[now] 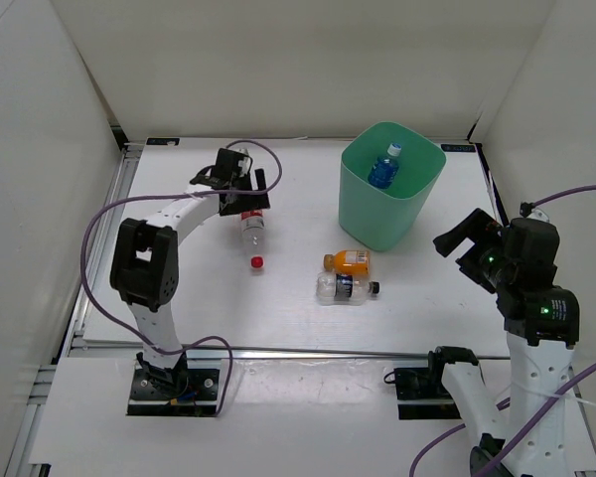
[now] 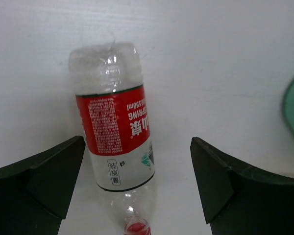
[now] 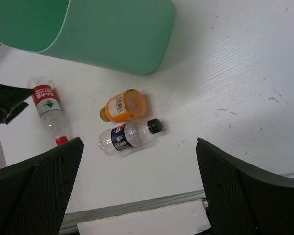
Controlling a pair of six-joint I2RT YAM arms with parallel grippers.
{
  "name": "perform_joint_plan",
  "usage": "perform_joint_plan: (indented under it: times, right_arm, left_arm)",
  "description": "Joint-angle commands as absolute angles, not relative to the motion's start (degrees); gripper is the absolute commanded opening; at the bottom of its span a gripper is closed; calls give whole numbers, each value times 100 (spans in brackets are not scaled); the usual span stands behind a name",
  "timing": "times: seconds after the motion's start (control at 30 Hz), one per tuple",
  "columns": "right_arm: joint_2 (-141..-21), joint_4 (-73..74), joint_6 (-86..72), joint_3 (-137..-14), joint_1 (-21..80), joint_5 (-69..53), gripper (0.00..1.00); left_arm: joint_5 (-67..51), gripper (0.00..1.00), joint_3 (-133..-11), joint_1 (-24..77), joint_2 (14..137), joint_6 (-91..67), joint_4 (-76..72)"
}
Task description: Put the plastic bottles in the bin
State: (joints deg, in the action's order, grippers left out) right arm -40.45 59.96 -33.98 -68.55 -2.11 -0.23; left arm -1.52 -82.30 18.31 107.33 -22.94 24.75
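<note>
The mint-green bin (image 1: 389, 224) (image 3: 112, 39) stands at the back right, with a blue-label bottle (image 1: 383, 168) inside it. A red-label bottle (image 1: 252, 233) (image 2: 115, 129) (image 3: 47, 105) lies flat on the table, red cap toward the front. My left gripper (image 1: 244, 202) (image 2: 137, 143) hovers open right above its far end, one finger on each side, not touching. An orange bottle (image 1: 350, 261) (image 3: 122, 105) and a dark-label, black-capped bottle (image 1: 345, 288) (image 3: 129, 136) lie side by side at mid-table. My right gripper (image 1: 465, 246) (image 3: 139, 143) is raised at the right, open and holding nothing.
White walls close in the table on the left, back and right. A metal rail (image 1: 308, 349) (image 3: 137, 208) runs along the table's front edge. Purple cables (image 1: 99, 224) loop off both arms.
</note>
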Motion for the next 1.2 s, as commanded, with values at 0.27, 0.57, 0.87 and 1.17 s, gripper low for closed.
perform_joint_plan:
  times: [0.27, 0.57, 0.87, 1.17]
  right_arm:
    - [-3937, 5818, -3217, -6759, -193, 97, 100]
    - [-3885, 5818, -3217, -6759, -193, 97, 100]
    - [-3885, 5818, -3217, -6592, -193, 149, 100]
    - [-3885, 5818, -3322, -6487, -193, 149, 100]
  left_arm:
    - [-219, 100, -7120, 1767, 10784, -2768, 2374]
    - [-290, 75, -7304, 1767, 11109, -2944, 2373]
    - [-298, 54, -8469, 1767, 10793, -2892, 2373]
    - [-623, 54, -12595, 2267, 11486, -2883, 2373]
